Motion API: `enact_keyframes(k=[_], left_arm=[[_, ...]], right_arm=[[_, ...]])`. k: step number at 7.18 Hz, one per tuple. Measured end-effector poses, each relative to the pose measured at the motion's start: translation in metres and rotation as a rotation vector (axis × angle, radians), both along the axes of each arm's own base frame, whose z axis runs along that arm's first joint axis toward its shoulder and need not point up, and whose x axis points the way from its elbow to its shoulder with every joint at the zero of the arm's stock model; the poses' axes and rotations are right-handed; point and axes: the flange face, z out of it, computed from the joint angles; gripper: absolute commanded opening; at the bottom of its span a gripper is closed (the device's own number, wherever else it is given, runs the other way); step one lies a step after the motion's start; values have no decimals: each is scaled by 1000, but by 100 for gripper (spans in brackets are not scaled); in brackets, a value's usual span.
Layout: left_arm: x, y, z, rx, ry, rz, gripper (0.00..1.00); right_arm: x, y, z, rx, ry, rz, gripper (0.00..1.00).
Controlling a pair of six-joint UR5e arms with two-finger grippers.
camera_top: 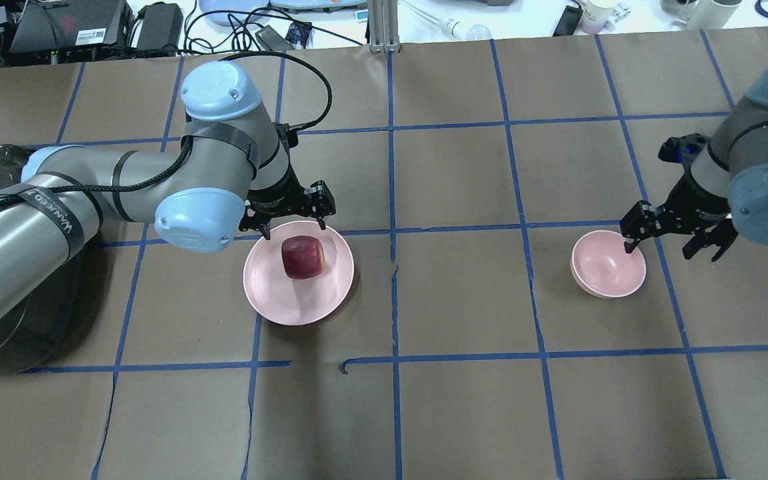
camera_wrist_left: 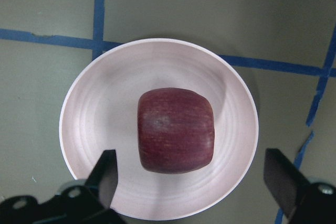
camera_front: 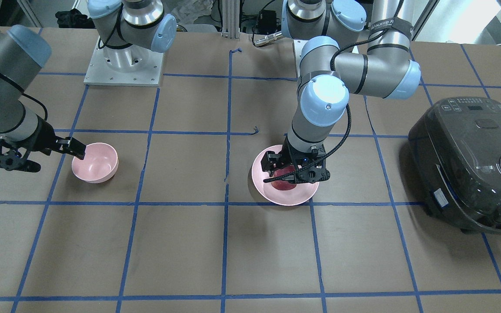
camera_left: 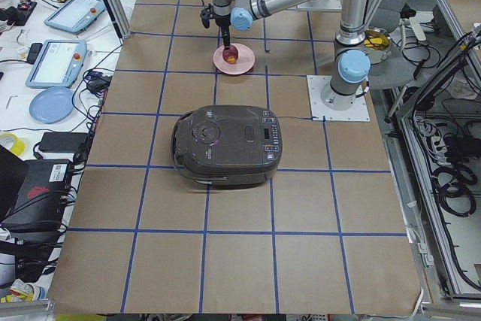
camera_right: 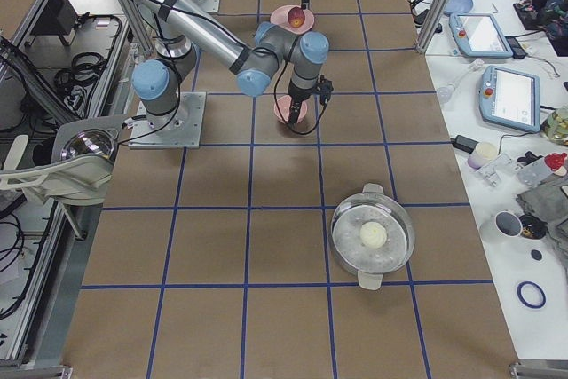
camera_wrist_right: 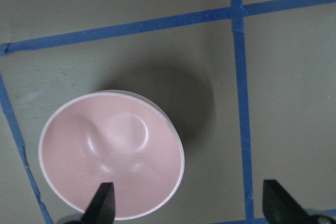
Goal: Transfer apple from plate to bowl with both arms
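L fingers (camera_wrist_left: 106,177) spread above apple (camera_wrist_left: 176,129) on plate (camera_wrist_left: 92,103), prob. w/o contact.

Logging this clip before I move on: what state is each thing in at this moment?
apple: lying on the plate, not gripped.
plate: flat, holding the apple.
bowl: upright, empty.
left gripper: open, over the plate, not touching the apple.
right gripper: open, one finger over the bowl.
rice cooker: lid shut.
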Motion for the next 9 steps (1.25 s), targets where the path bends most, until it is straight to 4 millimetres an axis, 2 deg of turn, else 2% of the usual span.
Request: enact_keyframes(k=[1, 2, 4, 5, 6, 7, 8, 9], left_arm=[[-1, -2, -11, 13, -4, 13, 100], [-2, -1, -23, 32, -9, 9, 100], [-2, 6, -51, 76, -21, -24, 99], [-2, 7, -61, 85, -23, -29, 56], [-3, 4, -65, 62, -20, -41, 20], [-3, 0, -66, 30, -16, -58, 16], [-3, 0, -68, 17, -16, -68, 8], [-3, 2, -67, 12, -16, -70, 8]], right_arm=[[3, 7, -27, -9, 6, 0, 26], [4, 12, -40, -18, 10, 1, 3], [4, 12, -43, -32, 16, -4, 0], [3, 9, -41, -38, 18, -7, 0], [2, 5, -37, -44, 18, -8, 0], [2, 0, -32, -53, 20, -5, 0], [10, -7, -25, -66, 23, 11, 0], [36, -16, -16, -78, 26, 35, 0]])
